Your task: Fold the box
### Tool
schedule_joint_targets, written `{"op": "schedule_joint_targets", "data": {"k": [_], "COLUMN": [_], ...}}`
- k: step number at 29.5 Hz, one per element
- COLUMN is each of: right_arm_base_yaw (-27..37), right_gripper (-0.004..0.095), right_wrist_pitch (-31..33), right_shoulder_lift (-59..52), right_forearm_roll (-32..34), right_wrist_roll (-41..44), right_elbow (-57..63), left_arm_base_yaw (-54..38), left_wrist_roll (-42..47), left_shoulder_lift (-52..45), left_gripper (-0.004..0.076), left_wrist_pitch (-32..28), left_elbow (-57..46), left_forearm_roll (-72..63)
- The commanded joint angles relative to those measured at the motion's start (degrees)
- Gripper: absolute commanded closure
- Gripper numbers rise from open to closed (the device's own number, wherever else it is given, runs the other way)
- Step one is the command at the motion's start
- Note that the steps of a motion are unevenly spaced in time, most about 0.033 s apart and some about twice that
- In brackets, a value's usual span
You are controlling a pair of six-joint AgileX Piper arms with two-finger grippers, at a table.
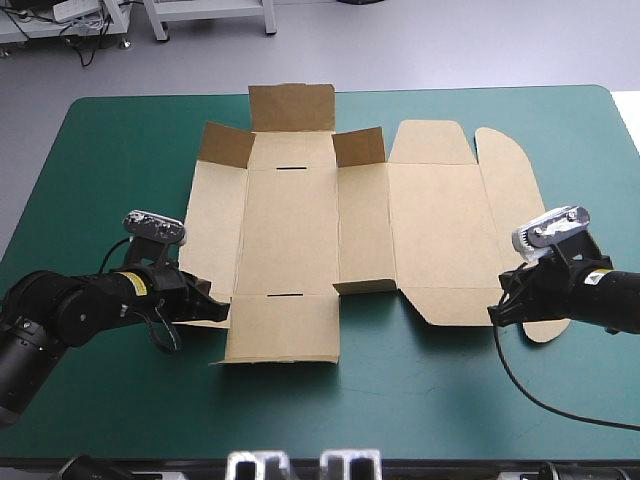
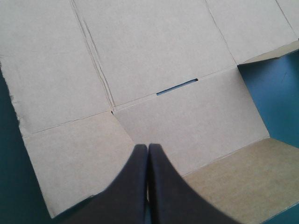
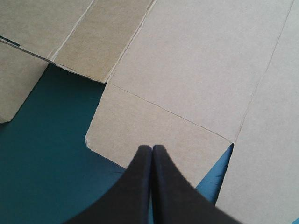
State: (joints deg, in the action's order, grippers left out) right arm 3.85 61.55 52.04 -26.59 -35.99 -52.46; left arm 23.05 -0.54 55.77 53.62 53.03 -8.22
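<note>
the box (image 1: 290,235), 1 sheet of brown board, lies mostly flat at the middle of the desk (image 1: 100,160), with 3 flaps lifted along its 12 o'clock edge. it looks light and stiff, bending only at creases, so take a free flap edge. both of the 2 arms are closed on nothing: left end effector (image 1: 222,310) at 8 o'clock, right end effector (image 1: 497,315) at 4 o'clock.

Seemingly free cover (image 1: 420,390) around the box (image 1: 290,230)

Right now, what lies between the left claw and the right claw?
In the high view, the main panels of the box lie between the left claw and the right claw, with almost no bare teal-green cover between those panels.
</note>
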Motion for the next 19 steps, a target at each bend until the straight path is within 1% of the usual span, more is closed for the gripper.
{"op": "schedule_joint_targets", "data": {"k": [1, 4, 9, 12, 15, 18, 19], "right_arm_base_yaw": [0.0, 0.0, 0.0, 0.0, 0.0, 0.0, 0.0], "right_gripper": [0.0927, 0.0927, 0.0927, 0.0926, 0.0926, 0.0927, 0.0927], "right_wrist_pitch": [-2.1, -2.1, -2.1, -2.6, -3.4, -3.8, -3.8], "right_shoulder_lift": [-0.2, -0.2, -0.2, -0.2, -0.2, -0.2, -0.2], "right_forearm_roll": [-1.9, -1.9, -1.9, -2.0, -2.0, -2.0, -2.0], "right_wrist_roll": [0.1, 0.1, 0.1, 0.1, 0.1, 0.1, 0.1], "right_elbow": [-1.3, -1.3, -1.3, -1.3, -1.3, -1.3, -1.3], "left_arm_base_yaw": [0.1, 0.1, 0.1, -1.6, -4.5, -8.4, -10.4], "left_wrist_roll": [0.5, 1.6, 1.5, 1.5, 0.5, -7.2, -12.0], "left_shoulder_lift": [-0.8, -0.8, -0.4, 1.0, 4.0, 7.3, 8.8], "left_gripper": [0.0733, 0.0733, 0.0731, 0.0708, 0.0708, 0.0708, 0.0708], "left_wrist_pitch": [-3.6, -5.0, -4.9, -4.7, -5.4, -6.3, -6.0], "left_elbow": [1.4, 1.4, 1.4, 1.4, 1.4, 1.8, 2.5], "left_forearm_roll": [-1.4, -1.3, 2.2, 3.1, 0.7, -6.7, -11.2]}}
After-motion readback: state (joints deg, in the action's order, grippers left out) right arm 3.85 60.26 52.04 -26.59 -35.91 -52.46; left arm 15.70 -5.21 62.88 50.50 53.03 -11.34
